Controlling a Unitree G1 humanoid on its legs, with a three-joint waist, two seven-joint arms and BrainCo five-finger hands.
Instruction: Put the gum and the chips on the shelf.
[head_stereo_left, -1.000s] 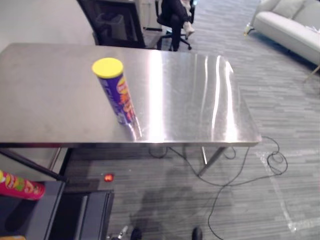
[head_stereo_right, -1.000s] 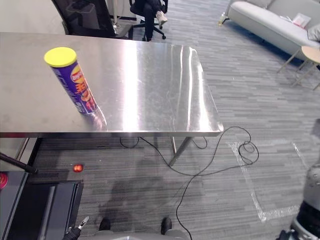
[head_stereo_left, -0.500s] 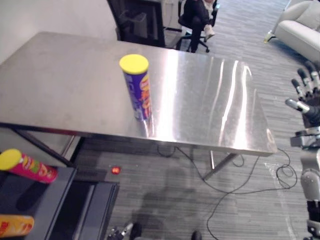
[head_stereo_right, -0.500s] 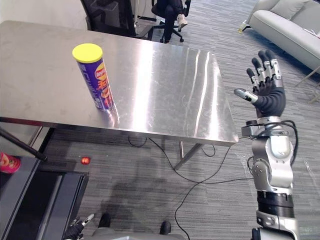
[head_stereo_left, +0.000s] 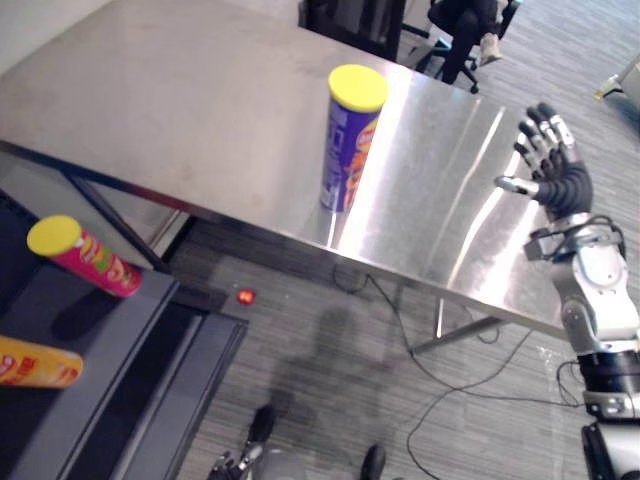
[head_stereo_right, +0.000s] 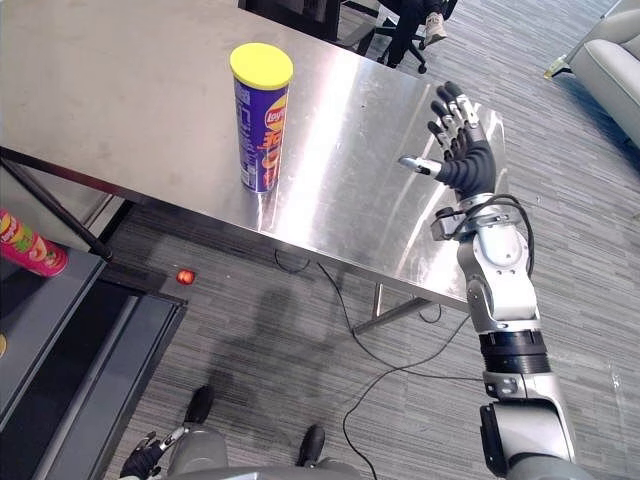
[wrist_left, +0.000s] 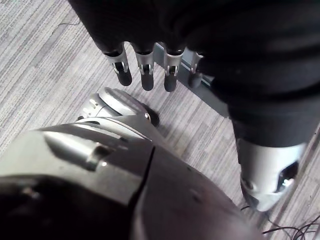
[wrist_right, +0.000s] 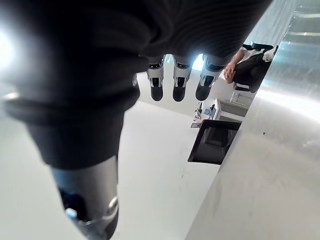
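chips can (head_stereo_left: 350, 140) is standing upright on the steel table (head_stereo_left: 180, 110), yellow lid up. right hand (head_stereo_right: 462, 160) is hovering over the table's right end, well apart from it, fingers spread wide, holding nothing. left hand (wrist_left: 146, 70) is hanging above the floor, fingers relaxed, empty. red can (head_stereo_left: 85, 258) and orange can (head_stereo_left: 35, 362) are sitting on the dark shelf (head_stereo_left: 130, 320).

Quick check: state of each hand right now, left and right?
Left hand: open, holding nothing.
Right hand: open, fingers spread, holding nothing.
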